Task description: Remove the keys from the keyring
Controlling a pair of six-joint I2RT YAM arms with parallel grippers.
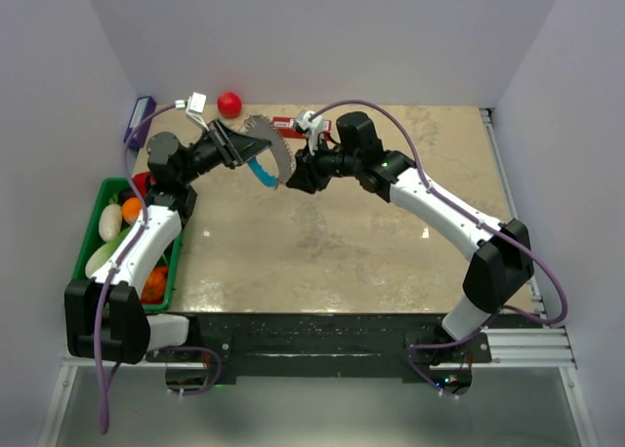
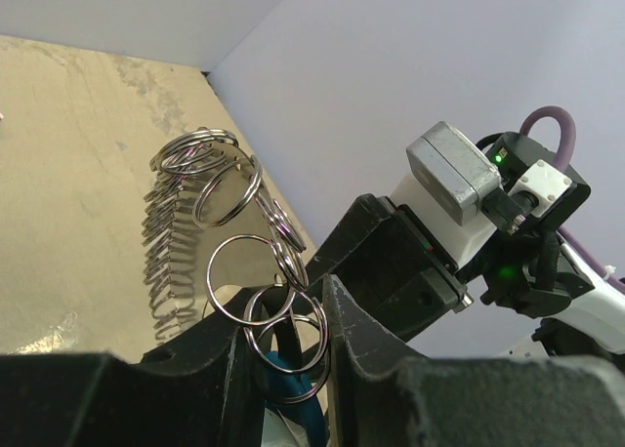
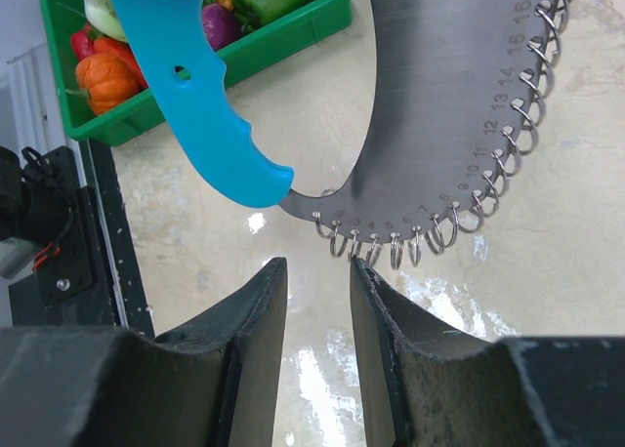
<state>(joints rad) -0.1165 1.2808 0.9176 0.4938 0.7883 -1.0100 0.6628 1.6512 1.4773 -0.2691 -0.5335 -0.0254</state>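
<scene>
At the left edge of the table (image 1: 391, 242) stands a green bin (image 1: 90, 234) loaded with vegetables. To the right of the bin, the left gripper (image 1: 234, 146) is closed on the keyring (image 1: 264, 138) and holds it above the far-left part of the tabletop. In the left wrist view, several of the wire rings (image 2: 256, 281) sit between the fingers (image 2: 344, 330). The keyring consists of a curved grey metal plate with numbered holes along its outer edge, a ring through each hole, and a light-blue handle (image 1: 261, 172) that hangs toward the near side. Beyond it, a red ball (image 1: 229, 103) lies near the far wall, and a red box (image 1: 286, 125) lies just right of the ball. The right gripper (image 1: 289, 180) is just right of the blue handle. Its jaws are set narrow with an empty gap between them, and the fingertips (image 3: 363, 271) are directly below the lowest rings (image 3: 395, 250) of the plate. Whether the right-hand tip touches a ring cannot be told.
</scene>
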